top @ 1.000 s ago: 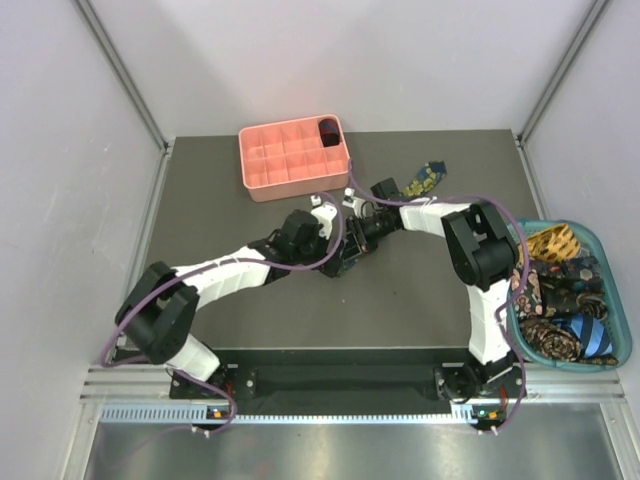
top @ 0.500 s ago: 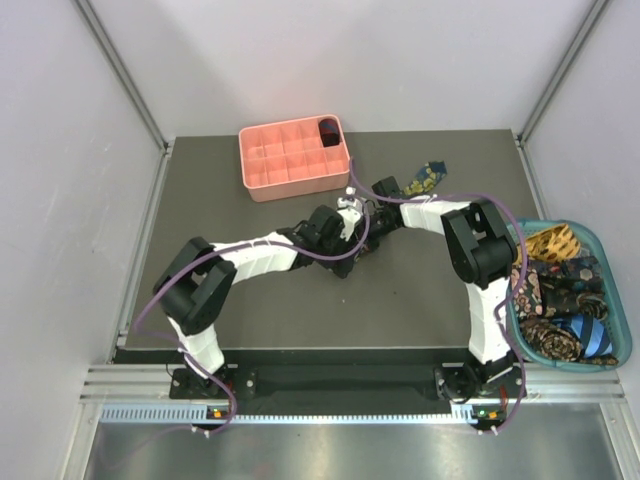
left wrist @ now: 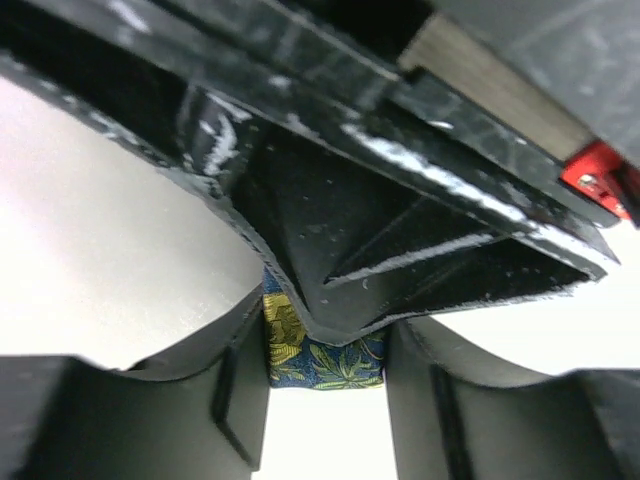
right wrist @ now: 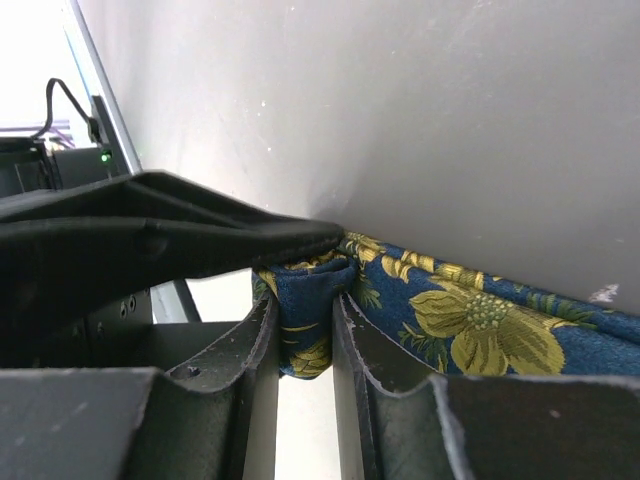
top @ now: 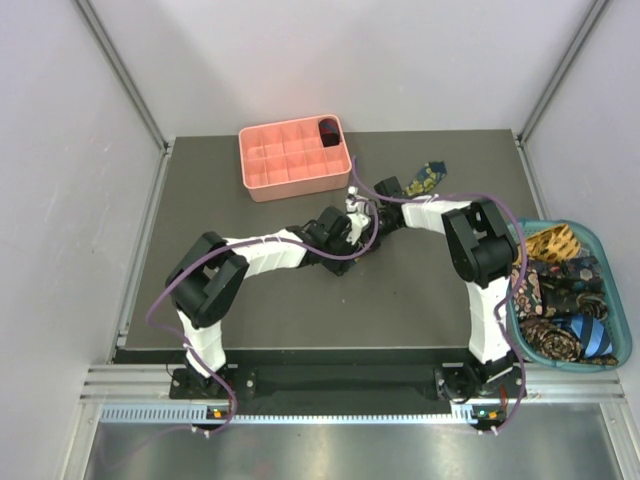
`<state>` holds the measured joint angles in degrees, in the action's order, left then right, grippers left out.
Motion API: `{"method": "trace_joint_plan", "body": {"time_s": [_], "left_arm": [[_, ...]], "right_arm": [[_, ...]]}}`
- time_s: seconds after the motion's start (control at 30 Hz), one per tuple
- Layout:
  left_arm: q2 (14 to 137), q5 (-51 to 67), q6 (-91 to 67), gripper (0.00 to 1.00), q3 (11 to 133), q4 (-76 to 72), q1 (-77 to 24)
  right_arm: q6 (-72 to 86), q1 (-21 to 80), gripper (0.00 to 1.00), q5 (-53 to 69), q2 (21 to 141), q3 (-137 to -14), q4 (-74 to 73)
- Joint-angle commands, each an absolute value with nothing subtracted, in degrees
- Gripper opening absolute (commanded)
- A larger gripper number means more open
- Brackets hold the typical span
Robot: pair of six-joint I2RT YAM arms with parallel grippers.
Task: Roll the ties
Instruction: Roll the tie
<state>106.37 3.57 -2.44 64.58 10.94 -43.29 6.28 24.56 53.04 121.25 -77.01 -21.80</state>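
Note:
A navy tie with yellow flowers (top: 427, 176) lies at the back of the mat, its wide end pointing toward the far right. My right gripper (right wrist: 305, 300) is shut on a folded-over bit of this tie (right wrist: 310, 320), and the rest of the fabric (right wrist: 480, 320) trails to the right. My left gripper (left wrist: 325, 332) meets it head-on. The same floral fabric (left wrist: 330, 362) fills the gap between both left fingers, with a right finger crossing just above. In the top view the left gripper (top: 345, 242) and the right gripper (top: 358, 222) touch mid-table.
A salmon-pink grid tray (top: 290, 182) stands at the back, with a dark coil (top: 328, 131) in its far right cell. A teal basket (top: 610, 245) at the right edge holds several loose ties (top: 565, 290). Purple cables loop off both arms.
My left arm has reached rightward to the right gripper, and its jaws have narrowed from wide open onto the tie. The right arm has stayed put, still gripping.

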Motion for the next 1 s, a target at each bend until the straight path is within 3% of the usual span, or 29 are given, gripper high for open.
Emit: {"method": "trace_joint_plan", "body": {"time_s": [0.0, 0.03, 0.1, 0.27, 0.3, 0.57, 0.63, 0.73, 0.83, 0.97], "left_arm": [[107.3, 4.0, -1.6, 0.45, 66.3, 12.5, -43.6], [107.3, 3.6, -1.5, 0.42, 66.4, 12.9, -44.2], [107.4, 2.3, -1.5, 0.37, 66.4, 13.5, -44.8], [107.6, 0.5, -2.0, 0.35, 66.4, 14.8, -45.9], [107.8, 0.5, -2.1, 0.35, 66.7, 15.4, -46.0], [109.9, -2.4, -2.6, 0.31, 68.8, 19.0, -46.3], [110.3, -2.5, -2.8, 0.29, 69.1, 19.4, -46.2], [111.4, -3.6, -3.1, 0.28, 69.8, 20.8, -46.3], [112.4, -3.6, -3.7, 0.28, 70.2, 21.6, -46.2], [113.2, -2.6, -4.3, 0.29, 70.0, 21.6, -46.3]], "right_arm": [[2.8, 22.7, 0.11, 39.0, 124.7, -74.3, -19.7], [3.2, 22.3, 0.17, 38.7, 124.7, -74.1, -19.5], [3.7, 22.4, 0.2, 38.8, 123.9, -73.2, -18.6], [4.5, 22.3, 0.32, 38.3, 122.4, -71.8, -17.5], [4.7, 22.2, 0.38, 38.2, 121.9, -71.7, -17.2], [6.2, 21.4, 0.43, 39.1, 118.0, -68.9, -13.8], [6.2, 21.2, 0.49, 39.7, 117.6, -68.6, -13.5], [7.0, 20.8, 0.48, 40.8, 116.9, -67.7, -12.0], [7.7, 20.3, 0.35, 43.0, 117.0, -67.3, -11.1], [8.9, 20.3, 0.31, 45.2, 117.2, -67.1, -9.8]]}}
